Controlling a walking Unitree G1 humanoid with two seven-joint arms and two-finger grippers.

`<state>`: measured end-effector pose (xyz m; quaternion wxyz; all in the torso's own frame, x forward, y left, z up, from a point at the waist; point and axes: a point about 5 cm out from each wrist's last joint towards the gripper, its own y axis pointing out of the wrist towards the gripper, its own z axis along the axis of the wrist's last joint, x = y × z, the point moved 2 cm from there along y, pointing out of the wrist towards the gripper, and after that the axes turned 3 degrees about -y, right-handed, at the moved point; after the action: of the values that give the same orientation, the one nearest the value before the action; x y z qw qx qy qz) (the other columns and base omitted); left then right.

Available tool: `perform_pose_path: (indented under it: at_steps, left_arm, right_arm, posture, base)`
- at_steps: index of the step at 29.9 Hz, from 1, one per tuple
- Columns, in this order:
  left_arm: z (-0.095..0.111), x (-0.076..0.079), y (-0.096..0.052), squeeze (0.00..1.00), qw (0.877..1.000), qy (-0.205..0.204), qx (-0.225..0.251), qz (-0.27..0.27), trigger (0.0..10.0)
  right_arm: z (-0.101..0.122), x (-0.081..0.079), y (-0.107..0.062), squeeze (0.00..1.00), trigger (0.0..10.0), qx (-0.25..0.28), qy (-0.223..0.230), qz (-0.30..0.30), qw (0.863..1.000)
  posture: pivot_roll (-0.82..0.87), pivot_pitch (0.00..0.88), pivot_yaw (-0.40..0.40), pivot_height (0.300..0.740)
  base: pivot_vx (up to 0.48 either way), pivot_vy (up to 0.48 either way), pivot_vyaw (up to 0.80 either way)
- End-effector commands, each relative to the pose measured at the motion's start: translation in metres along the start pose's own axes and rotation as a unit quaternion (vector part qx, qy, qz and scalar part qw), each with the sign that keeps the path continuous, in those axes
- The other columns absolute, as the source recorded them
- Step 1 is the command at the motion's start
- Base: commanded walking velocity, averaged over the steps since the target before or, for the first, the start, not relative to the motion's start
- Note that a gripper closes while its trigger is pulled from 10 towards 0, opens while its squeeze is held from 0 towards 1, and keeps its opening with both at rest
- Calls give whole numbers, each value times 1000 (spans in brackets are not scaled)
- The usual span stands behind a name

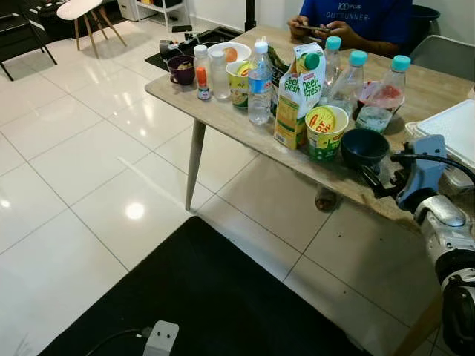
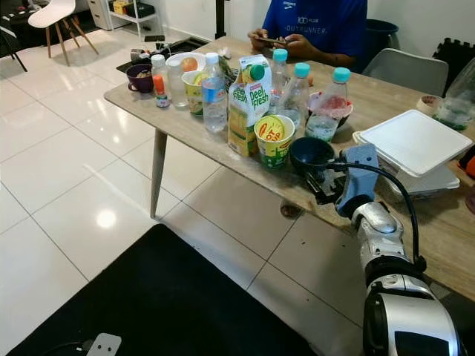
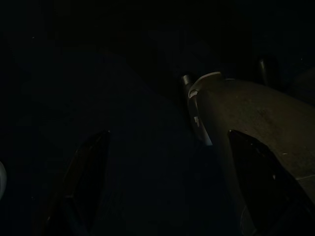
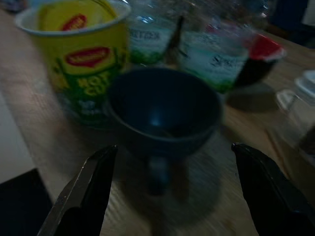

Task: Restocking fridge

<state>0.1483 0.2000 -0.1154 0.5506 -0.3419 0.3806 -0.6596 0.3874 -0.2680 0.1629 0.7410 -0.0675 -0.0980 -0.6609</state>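
- White floor tiles (image 1: 67, 185) run under a wooden table (image 2: 415, 215), with a black mat (image 1: 215, 297) on the near floor.
- Groceries crowd the table's near edge: a juice carton (image 1: 297, 96), a water bottle (image 1: 259, 83), and a yellow noodle cup (image 2: 274, 139) right of the carton.
- Three teal-capped bottles (image 2: 329, 106) stand behind the cup.
- At the far left end sit a purple mug (image 1: 180, 69), a small red-capped bottle (image 1: 202, 83) and a clear jar (image 1: 219, 74).
- A dark cup (image 2: 311, 154) rests on the table just right of the noodle cup, close to the near edge.
- The right gripper (image 2: 320, 185) reaches toward the dark cup from the near side; in the right wrist view its fingers (image 4: 86, 189) are spread wide, either side of the dark cup, holding nothing.
- Clear plastic boxes (image 2: 415, 144) with white lids lie to the right of the dark cup.
- A person in a blue shirt (image 2: 319, 22) sits at the far side, hands on a phone (image 2: 269, 41).
- The left wrist view is very dark; that hand's fingers (image 3: 86, 167) show faintly, and I cannot tell their spread.
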Motion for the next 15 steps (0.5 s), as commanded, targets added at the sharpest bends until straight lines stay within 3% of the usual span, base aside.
perform_pose_path:
  at_steps: [1,9,15]
  left_arm:
    - [-18,8,-1,0,999,-3,-31,-10,10000]
    - [-18,7,-1,0,999,-2,-32,-9,10000]
    - [-17,7,-1,0,1000,-2,-30,-9,10000]
  right_arm:
    - [-11,0,-2,0,10000,-26,15,-12,999]
    - [-24,-17,-2,0,10000,-36,60,-21,997]
    - [-28,-26,1,0,10000,-43,84,-61,994]
  posture:
    - [21,99,12,740]
    - [29,97,10,740]
    - [34,104,11,740]
  base:
    - [0,0,0]
    - [0,0,0]
    - [0,0,0]
